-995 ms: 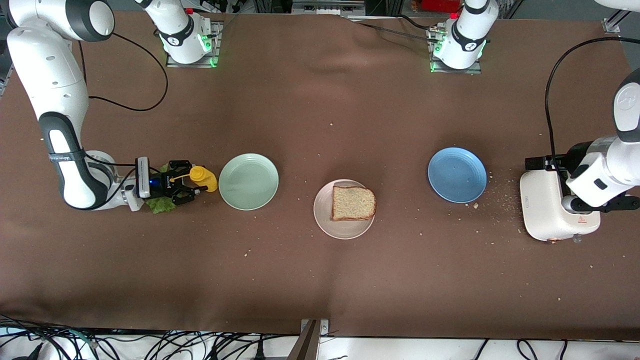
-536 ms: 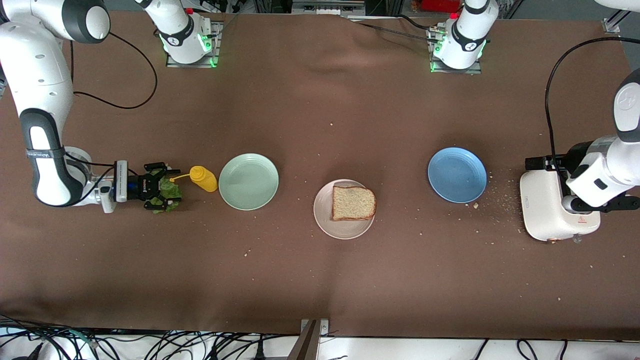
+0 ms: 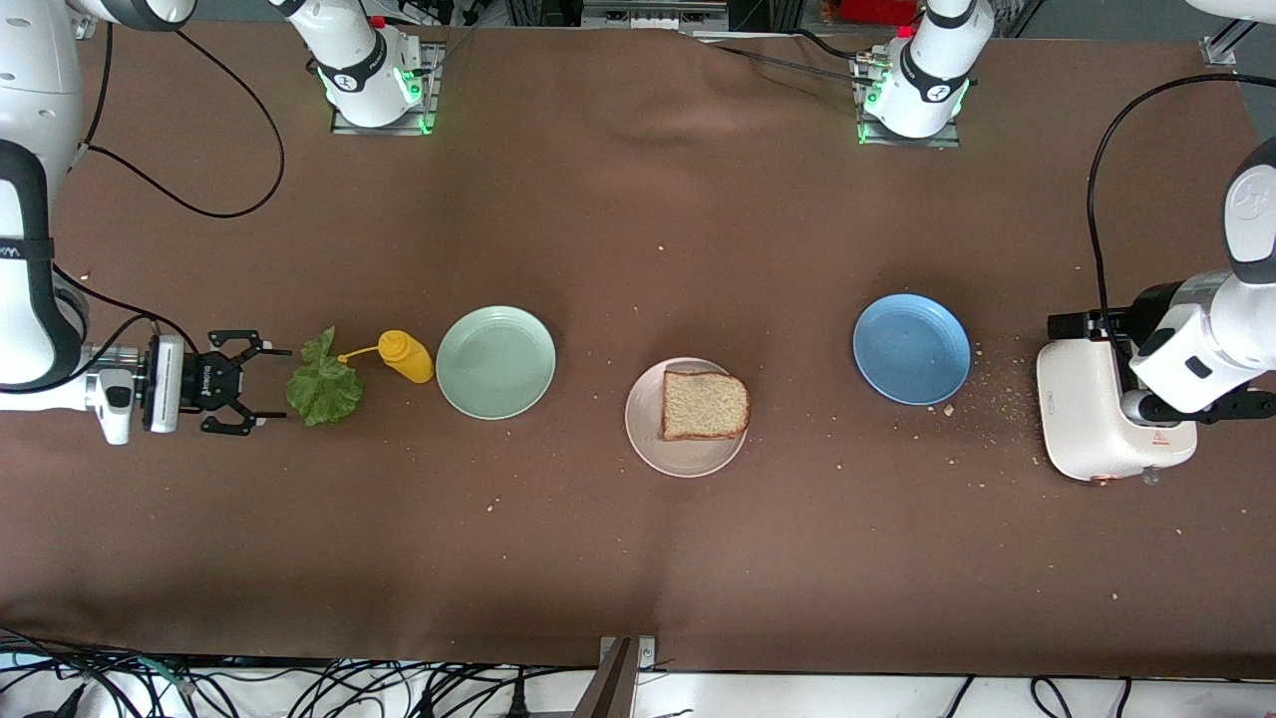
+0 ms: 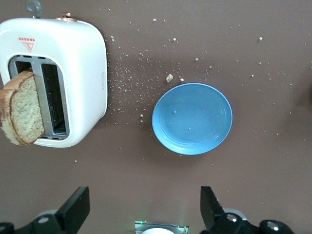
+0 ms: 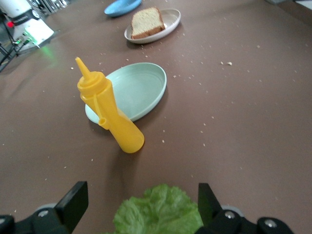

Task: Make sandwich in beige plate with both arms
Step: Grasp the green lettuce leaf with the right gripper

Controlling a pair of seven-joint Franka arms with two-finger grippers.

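Observation:
The beige plate point(image 3: 643, 439) sits mid-table with one brown bread slice point(image 3: 705, 405) on it; both also show in the right wrist view, the plate point(image 5: 171, 19) and the slice point(image 5: 147, 22). A green lettuce leaf point(image 3: 324, 385) lies on the cloth toward the right arm's end. My right gripper point(image 3: 244, 385) is open and empty, just clear of the leaf point(image 5: 161, 212). My left gripper point(image 3: 1196, 409) is open and empty above the white toaster point(image 3: 1082, 419). A second bread slice point(image 4: 22, 109) stands in the toaster point(image 4: 78, 63) slot.
A yellow squeeze bottle point(image 3: 406, 356) lies between the lettuce and a mint-green plate point(image 3: 495, 361). A blue plate point(image 3: 911, 348) sits beside the toaster. Crumbs are scattered around the toaster and the blue plate point(image 4: 192, 118).
My right gripper has drawn back from the bottle toward the right arm's end of the table, leaving the lettuce lying uncovered on the cloth. The left arm has not moved.

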